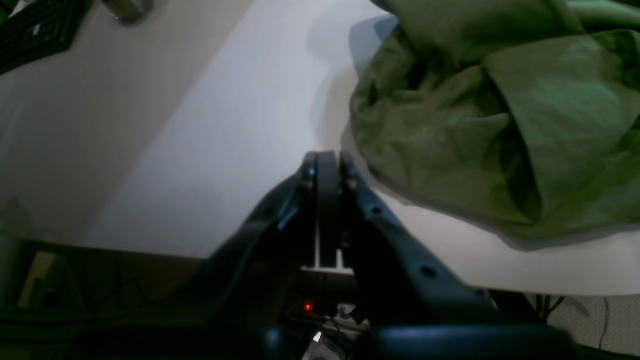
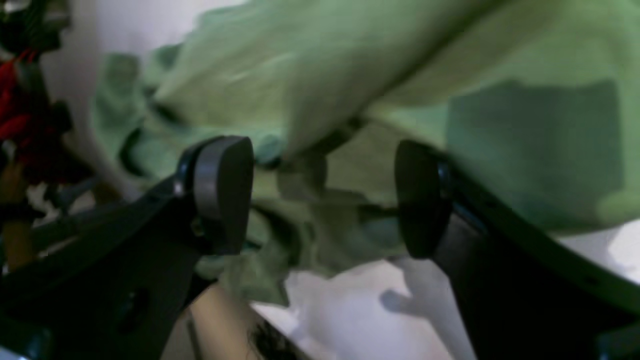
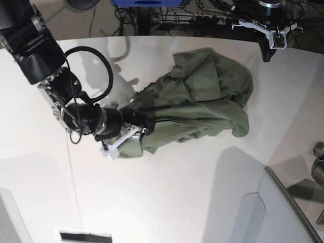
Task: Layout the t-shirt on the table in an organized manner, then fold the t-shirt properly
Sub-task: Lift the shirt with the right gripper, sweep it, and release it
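- While the olive-green t-shirt (image 3: 202,104) lies bunched in a rumpled heap on the white bench (image 3: 167,202), the right gripper (image 3: 135,121) is pushed into the heap's edge nearest it, its black arm reaching in along the bench top.
- Seen from the right wrist camera, the right gripper (image 2: 322,197) has its two dark pads standing well apart, and folds of the t-shirt (image 2: 380,70) fill the gap between them and spread beyond and above both pads.
- That view is blurred, so whether either pad (image 2: 222,190) actually presses on the cloth cannot be told; nothing is clamped.
- Bare bench (image 2: 350,310) shows just under the right gripper, below the hanging hem of the cloth.
- Away at the far edge of the bench, the left gripper (image 3: 271,45) hangs well apart from the heap.
- Its own camera shows the left gripper (image 1: 327,167) with its jaws pressed together on nothing.
- From that gripper the t-shirt (image 1: 500,125) lies just off to the right and ahead, a wrinkled mound whose hem comes near the fingertips without touching them; bare bench (image 1: 200,150) lies ahead and to the left.
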Robot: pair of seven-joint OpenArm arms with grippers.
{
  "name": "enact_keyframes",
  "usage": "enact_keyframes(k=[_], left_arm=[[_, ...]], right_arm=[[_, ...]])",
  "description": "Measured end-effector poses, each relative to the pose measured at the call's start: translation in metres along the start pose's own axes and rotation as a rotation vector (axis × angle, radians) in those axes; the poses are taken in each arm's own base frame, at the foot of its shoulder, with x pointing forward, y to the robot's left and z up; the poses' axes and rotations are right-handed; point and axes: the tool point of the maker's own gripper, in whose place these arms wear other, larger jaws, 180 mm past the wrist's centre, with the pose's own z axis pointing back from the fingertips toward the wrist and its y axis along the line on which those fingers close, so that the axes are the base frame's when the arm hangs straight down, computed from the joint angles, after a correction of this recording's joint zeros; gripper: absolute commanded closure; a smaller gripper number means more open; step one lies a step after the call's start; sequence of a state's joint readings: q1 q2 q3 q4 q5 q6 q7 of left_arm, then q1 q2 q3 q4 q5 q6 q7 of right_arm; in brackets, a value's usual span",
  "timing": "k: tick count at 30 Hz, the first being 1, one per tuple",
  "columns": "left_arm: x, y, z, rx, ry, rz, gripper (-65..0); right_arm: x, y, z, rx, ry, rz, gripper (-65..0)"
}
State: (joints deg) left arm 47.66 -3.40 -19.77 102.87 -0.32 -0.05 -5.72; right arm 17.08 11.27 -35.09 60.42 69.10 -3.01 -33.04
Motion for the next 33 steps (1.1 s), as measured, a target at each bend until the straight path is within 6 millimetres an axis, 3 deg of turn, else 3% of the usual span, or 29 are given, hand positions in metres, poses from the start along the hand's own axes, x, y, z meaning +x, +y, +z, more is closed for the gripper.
enact_keyframes(k=[2, 5, 12, 14, 17, 23, 25, 30, 33], left_arm=[[-0.003, 0.000, 0.001, 0.000, 0.009, -0.001, 0.0], [-0.004, 0.000, 0.001, 0.000, 0.011, -0.001, 0.0], [-0.013, 0.000, 0.001, 0.001, 0.034, 0.002, 0.0], [-0.019, 0.000, 0.001, 0.001, 0.049, 0.003, 0.0], [-0.020, 0.000, 0.001, 0.002, 0.050, 0.003, 0.0], [-0.019, 0.000, 0.001, 0.001, 0.046, 0.003, 0.0], [-0.019, 0.000, 0.001, 0.002, 0.047, 0.003, 0.0], [-0.019, 0.000, 0.001, 0.002, 0.046, 0.002, 0.0], [-0.018, 0.000, 0.001, 0.002, 0.045, 0.003, 0.0]], right_arm=[[-0.002, 0.000, -0.006, -0.001, -0.004, -0.017, -40.2], [-0.003, 0.002, -0.011, 0.000, 0.003, -0.026, -34.5], [0.023, 0.015, -0.009, 0.014, -0.034, 0.001, -27.0], [0.029, 0.018, -0.008, 0.017, -0.042, 0.007, -19.2], [0.032, 0.019, -0.008, 0.019, -0.048, 0.011, 0.0], [0.044, 0.024, -0.005, 0.023, -0.063, 0.025, 0.0], [0.061, 0.032, -0.001, 0.028, -0.082, 0.048, 0.0], [0.150, 0.077, 0.029, 0.060, -0.250, 0.163, 0.0], [0.191, 0.096, 0.044, 0.025, -0.397, 0.281, 0.0]])
